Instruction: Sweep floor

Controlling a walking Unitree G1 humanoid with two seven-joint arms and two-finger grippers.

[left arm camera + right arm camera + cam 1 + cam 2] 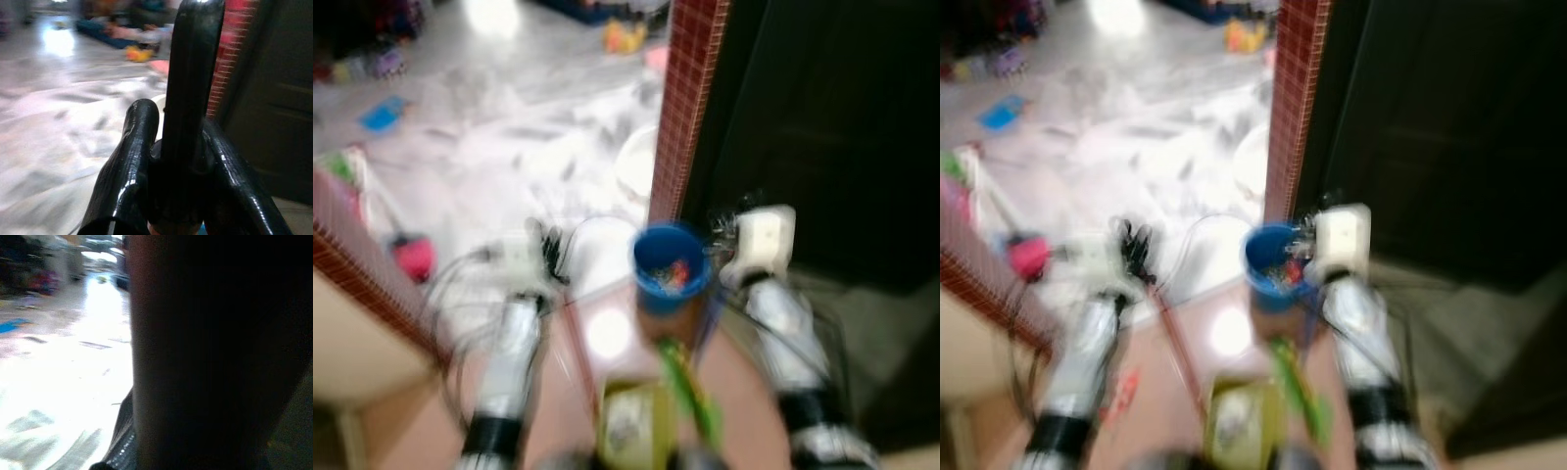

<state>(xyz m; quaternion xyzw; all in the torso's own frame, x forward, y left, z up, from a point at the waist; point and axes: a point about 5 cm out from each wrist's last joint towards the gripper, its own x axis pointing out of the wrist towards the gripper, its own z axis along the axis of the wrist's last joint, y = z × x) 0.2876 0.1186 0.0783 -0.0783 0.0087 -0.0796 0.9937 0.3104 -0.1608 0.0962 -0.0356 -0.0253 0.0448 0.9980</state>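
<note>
Marbled floor [509, 147] w/ scattered litter runs ahead and to the left of the red brick pillar [690, 98]. Blue bin [671, 264] sits at the pillar's foot, btwn both arms, nearer the right gripper [759, 240], whose grip I can't tell. Left gripper [171, 161] has its fingers closed round a dark upright handle, long axis vertical, probably the broom.

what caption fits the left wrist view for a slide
Left gripper closed on a black glossy handle, facing blurred white marble floor beside red brick pillar.

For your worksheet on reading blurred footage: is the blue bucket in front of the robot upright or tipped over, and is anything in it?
Upright: the blue bucket has its round mouth facing up. Small colourful bits lie inside; blur hides what they are.
</note>
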